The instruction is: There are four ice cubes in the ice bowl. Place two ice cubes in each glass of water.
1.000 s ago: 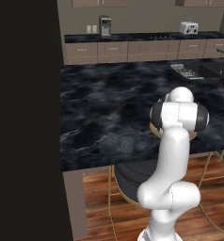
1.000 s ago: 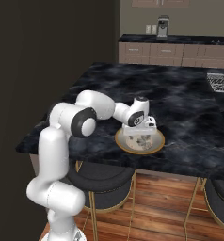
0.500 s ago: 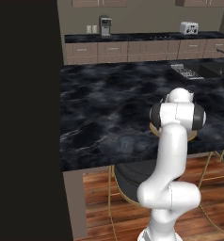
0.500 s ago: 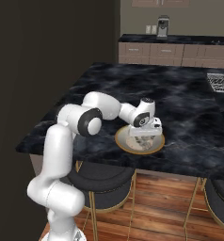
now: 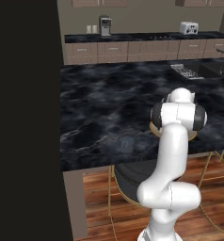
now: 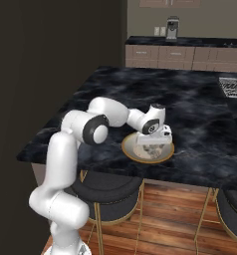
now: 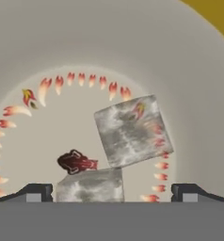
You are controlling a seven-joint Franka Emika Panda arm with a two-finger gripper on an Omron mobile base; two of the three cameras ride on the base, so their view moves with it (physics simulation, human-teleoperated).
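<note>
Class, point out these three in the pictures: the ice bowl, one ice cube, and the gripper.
ice bowl [image 6: 163, 155], right base view, on its tan-gold rim.
ice cube [image 7: 132, 131], hand view, on its top face.
gripper [image 7: 112, 193], hand view, midway between its open fingertips.

A dark marbled island counter [image 5: 109, 113] fills the middle of the kitchen, with black round stools [image 6: 106, 188] on gold legs tucked under its near edge over a reddish wood floor [image 5: 100, 207]. Along the beige back wall runs a second dark counter [image 5: 142, 36] on brown cabinets — on it a coffee machine [image 5: 104, 26] and a toaster [image 5: 188, 28].
</note>
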